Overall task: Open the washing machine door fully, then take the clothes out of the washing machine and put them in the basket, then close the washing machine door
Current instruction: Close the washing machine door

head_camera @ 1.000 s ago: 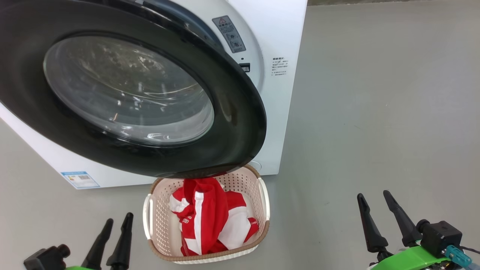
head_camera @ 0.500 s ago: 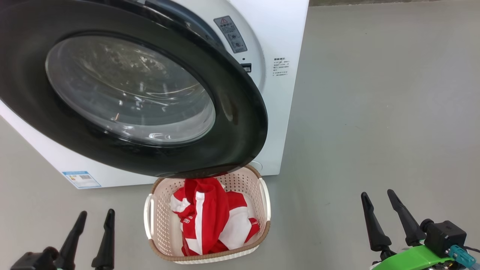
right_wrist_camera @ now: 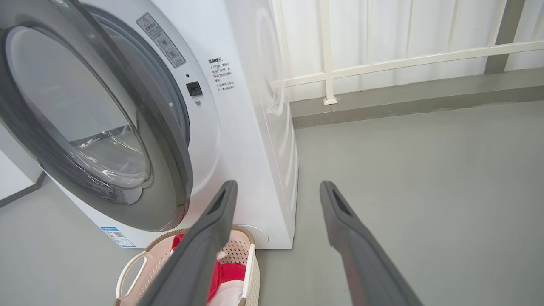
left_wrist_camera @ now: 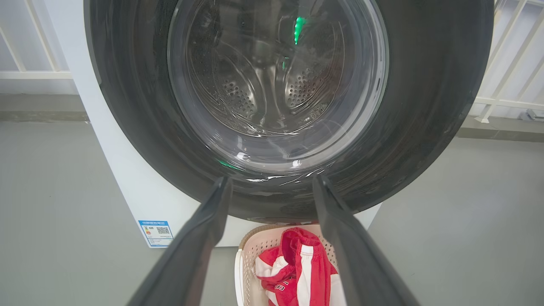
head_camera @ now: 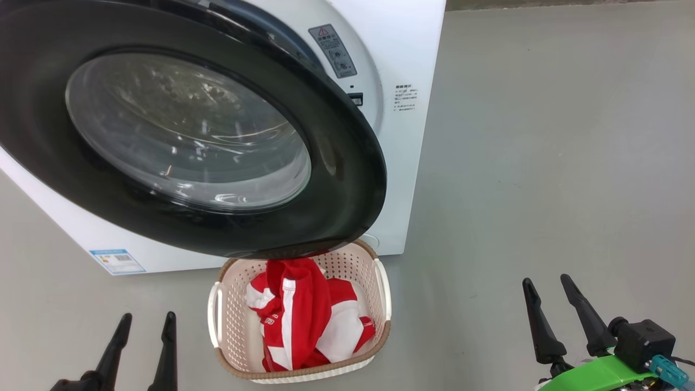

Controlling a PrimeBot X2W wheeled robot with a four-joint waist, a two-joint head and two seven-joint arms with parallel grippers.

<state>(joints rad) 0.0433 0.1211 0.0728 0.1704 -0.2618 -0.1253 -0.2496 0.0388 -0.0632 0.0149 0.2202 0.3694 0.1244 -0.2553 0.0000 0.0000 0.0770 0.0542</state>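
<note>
1. Door. I see the washing machine door (head_camera: 353, 163) standing ajar, swung part of the way out from the front of the washing machine (head_camera: 404, 43). In the right wrist view a gap shows between the door's free edge and the cabinet, and the latch socket (right_wrist_camera: 194, 88) is exposed. In the left wrist view I see the perforated drum (left_wrist_camera: 238, 93) through the glass bowl.

2. Load. The clothes (head_camera: 304, 320) lie bunched in the basket (head_camera: 231, 326), red with white stripes, and rise about level with its rim. The basket stands on the floor (head_camera: 543, 163), just in front of the machine and under the door's lower edge. In the head view the door hides the basket's far rim. The machine stands near the floor's far edge, beside a white railing (right_wrist_camera: 382, 59).

3. Left pincer (head_camera: 149, 315). Fingers apart, empty. It hangs over the floor just left of the basket and clear of it. Its fingers point toward the lower rim of the door without touching it.

4. Right pincer (head_camera: 545, 279). Fingers apart, empty. It hangs over bare floor well to the right of the basket, clear of the machine.
</note>
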